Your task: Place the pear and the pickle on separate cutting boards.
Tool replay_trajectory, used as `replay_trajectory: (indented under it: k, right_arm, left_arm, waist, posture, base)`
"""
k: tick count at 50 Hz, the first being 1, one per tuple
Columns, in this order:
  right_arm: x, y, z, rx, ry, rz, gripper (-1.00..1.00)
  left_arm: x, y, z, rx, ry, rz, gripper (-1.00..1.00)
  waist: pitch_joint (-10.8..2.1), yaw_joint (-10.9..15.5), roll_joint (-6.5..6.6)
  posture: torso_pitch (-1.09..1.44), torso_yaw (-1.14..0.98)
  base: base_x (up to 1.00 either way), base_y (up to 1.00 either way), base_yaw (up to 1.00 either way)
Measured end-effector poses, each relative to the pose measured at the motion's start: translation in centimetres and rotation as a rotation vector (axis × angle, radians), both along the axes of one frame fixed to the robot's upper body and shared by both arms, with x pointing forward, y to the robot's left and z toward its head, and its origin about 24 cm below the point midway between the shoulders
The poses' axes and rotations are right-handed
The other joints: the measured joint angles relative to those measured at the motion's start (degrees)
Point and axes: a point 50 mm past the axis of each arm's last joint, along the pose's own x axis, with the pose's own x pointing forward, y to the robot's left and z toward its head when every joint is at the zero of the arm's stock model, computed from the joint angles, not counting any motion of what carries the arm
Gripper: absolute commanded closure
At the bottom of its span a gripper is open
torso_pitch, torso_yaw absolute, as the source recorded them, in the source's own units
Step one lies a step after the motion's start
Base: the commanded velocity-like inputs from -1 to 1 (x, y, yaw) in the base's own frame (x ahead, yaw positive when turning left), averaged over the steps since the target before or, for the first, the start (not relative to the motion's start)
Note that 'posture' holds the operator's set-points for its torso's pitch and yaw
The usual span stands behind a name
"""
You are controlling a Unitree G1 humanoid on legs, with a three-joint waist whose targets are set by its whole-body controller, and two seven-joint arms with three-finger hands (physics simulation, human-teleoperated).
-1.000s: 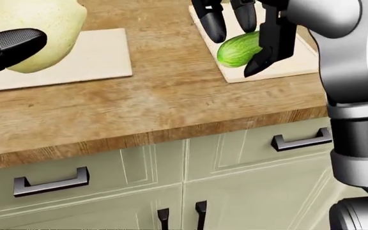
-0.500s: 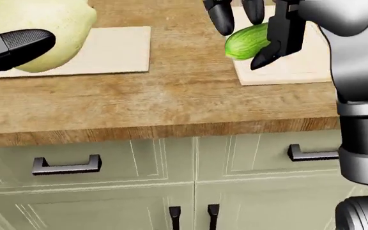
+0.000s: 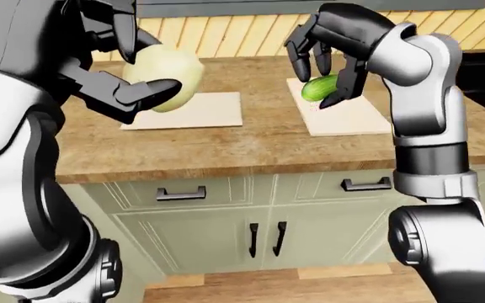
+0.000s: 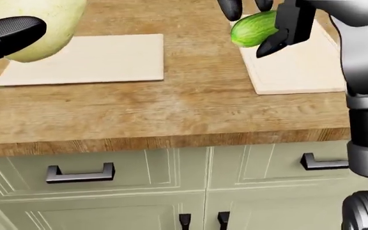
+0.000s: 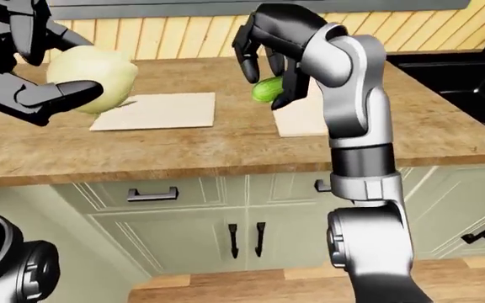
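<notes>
Fingers [image 3: 145,93] of the left hand [image 3: 120,76] are curled round the pear [image 3: 168,79], holding it in the air above the left cutting board [image 4: 88,60]. The right hand [image 3: 327,60] has its fingers closed on the pickle [image 4: 253,28], lifted over the right cutting board's [image 4: 292,67] top left corner. Compared to a second ago the whole head view has slid right and both boards look bare now, with the pickle higher up. Plenty of open bench [image 4: 171,110] between the boards, and the edge sits just below them.
</notes>
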Motion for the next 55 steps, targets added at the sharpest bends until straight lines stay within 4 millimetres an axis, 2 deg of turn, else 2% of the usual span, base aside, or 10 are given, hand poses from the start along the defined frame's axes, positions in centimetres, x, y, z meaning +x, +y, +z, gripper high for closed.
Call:
replay_trajectory:
  k: [4, 6, 9, 19, 23, 26, 31, 37, 45, 55]
  right_arm:
    - [-0.3, 0.0, 0.6, 0.011, -0.028, 0.007, 1.00]
    - [-0.3, 0.1, 0.4, 0.007, -0.022, 0.010, 1.00]
    - [0.1, -0.5, -0.6, 0.009, 0.017, -0.008, 1.00]
    - [0.4, -0.8, -0.9, 0.014, 0.038, -0.027, 1.00]
    - [-0.2, -0.6, 0.3, 0.023, -0.005, -0.015, 1.00]
    - [-0.4, 0.0, 0.0, 0.021, -0.005, 0.011, 1.00]
    - [0.1, 0.4, -1.0, -0.001, 0.047, 0.019, 1.00]
    - [-0.2, -0.5, 0.0, 0.015, 0.013, -0.006, 1.00]
    - [0.9, -0.5, -1.1, 0.026, 0.038, -0.029, 1.00]
    - [2.9, -0.4, -1.9, 0.060, 0.018, -0.092, 1.00]
  left_arm:
    - [-0.1, 0.1, 0.0, 0.002, -0.007, 0.004, 1.00]
    - [0.1, 0.1, -0.1, -0.002, 0.004, 0.007, 1.00]
    - [0.5, -0.4, -0.9, 0.005, 0.043, -0.022, 1.00]
    - [0.3, -0.6, -0.5, 0.014, 0.025, -0.037, 1.00]
    - [-0.1, -0.4, 0.0, 0.013, -0.010, -0.028, 1.00]
    - [0.1, 0.0, -0.3, 0.000, 0.010, -0.004, 1.00]
    - [0.6, 0.5, -0.9, -0.020, 0.057, 0.019, 1.00]
    - [-0.1, 0.1, 0.0, -0.003, 0.002, 0.001, 1.00]
    - [0.2, -0.4, -0.3, 0.008, 0.025, -0.026, 1.00]
    - [0.1, 0.0, -0.2, -0.004, 0.021, -0.010, 1.00]
  waist:
    - [0.62, 1.1, -3.00]
    - [0.42, 1.3, -5.64]
    - [1.19, 0.7, -6.25]
    - [1.28, -0.9, -1.09]
    - [0.31, -1.7, 0.33]
    - [1.60, -1.5, -1.44]
    - [3.55, -1.1, -1.06]
    - [2.71, -0.7, -4.14]
    - [1.42, -1.1, -1.71]
    - [1.36, -1.2, -1.83]
  posture:
    - [0.00, 0.00]
    - [0.00, 0.00]
    - [0.00, 0.00]
    - [0.00, 0.00]
    - [0.00, 0.00]
    - [0.00, 0.00]
    - [0.00, 0.00]
    - [0.00, 0.00]
    - [0.00, 0.00]
    - [0.00, 0.00]
  base:
    - [0.29, -0.34, 0.00]
    - [0.30, -0.16, 0.00]
    - [0.23, -0.01, 0.00]
    - [0.19, 0.00, 0.00]
    - [0.06, 0.00, 0.00]
    - [0.00, 0.00, 0.00]
    - [0.00, 0.00, 0.00]
    - [0.00, 0.00, 0.00]
    - [0.00, 0.00, 0.00]
    - [0.00, 0.00, 0.00]
